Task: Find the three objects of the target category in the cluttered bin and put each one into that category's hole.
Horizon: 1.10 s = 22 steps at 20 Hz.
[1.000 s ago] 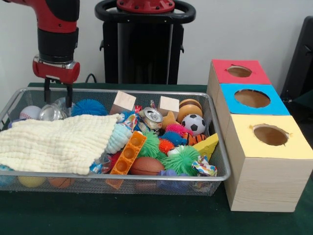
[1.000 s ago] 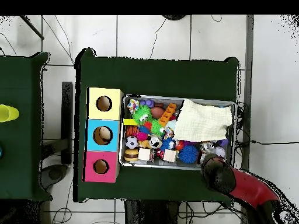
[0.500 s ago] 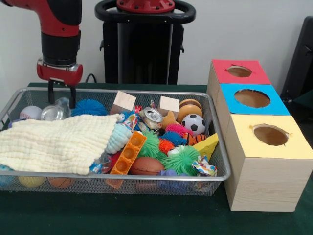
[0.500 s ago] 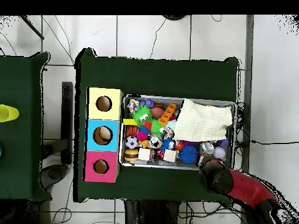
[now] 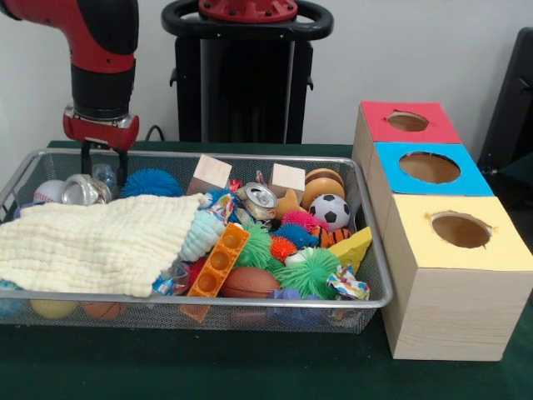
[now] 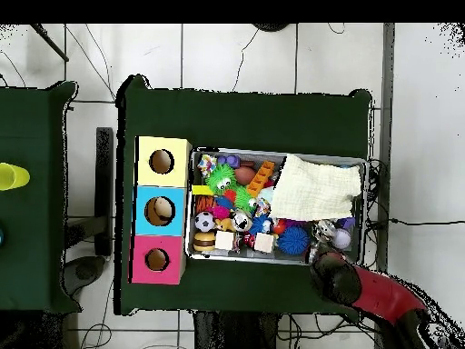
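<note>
My gripper [image 5: 103,173] hangs open over the far left corner of the wire bin [image 5: 208,300], its fingers straddling a crumpled clear plastic bottle [image 5: 82,190] without closing on it. A cream cloth [image 5: 92,242] covers the bin's left half. To its right lie a silver can [image 5: 260,198], a soccer ball [image 5: 333,211], two wooden blocks [image 5: 212,172], spiky balls [image 5: 308,271] and an orange brick [image 5: 218,260]. In the overhead view the arm's wrist [image 6: 334,273] hides the gripper at the bin's [image 6: 272,153] edge.
Three wooden boxes with round holes stand in a row beside the bin: red [image 5: 379,117], blue [image 5: 470,182] and yellow [image 5: 500,250]. A white baseball [image 5: 50,192] and a blue spiky ball [image 5: 151,183] lie close to the gripper. The bin wall rises just behind the fingers.
The gripper has lowered a little into the bin's corner and stayed open. The clear bottle has shifted slightly left in the bin.
</note>
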Each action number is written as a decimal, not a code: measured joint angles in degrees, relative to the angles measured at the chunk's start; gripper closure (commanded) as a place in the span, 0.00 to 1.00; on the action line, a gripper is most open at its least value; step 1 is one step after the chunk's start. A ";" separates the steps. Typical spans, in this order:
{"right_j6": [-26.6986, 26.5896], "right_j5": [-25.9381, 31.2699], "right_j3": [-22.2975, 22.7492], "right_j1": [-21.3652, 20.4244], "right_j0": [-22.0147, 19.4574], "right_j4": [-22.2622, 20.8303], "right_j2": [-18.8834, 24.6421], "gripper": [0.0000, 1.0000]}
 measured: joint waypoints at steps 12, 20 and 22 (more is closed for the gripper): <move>0.00 -0.01 -3.59 2.22 7.22 -1.28 -6.49 0.00; 0.00 -0.18 -5.21 3.66 9.57 -1.36 -9.10 0.00; 0.00 -0.53 -5.64 4.23 10.40 -1.62 -9.88 0.00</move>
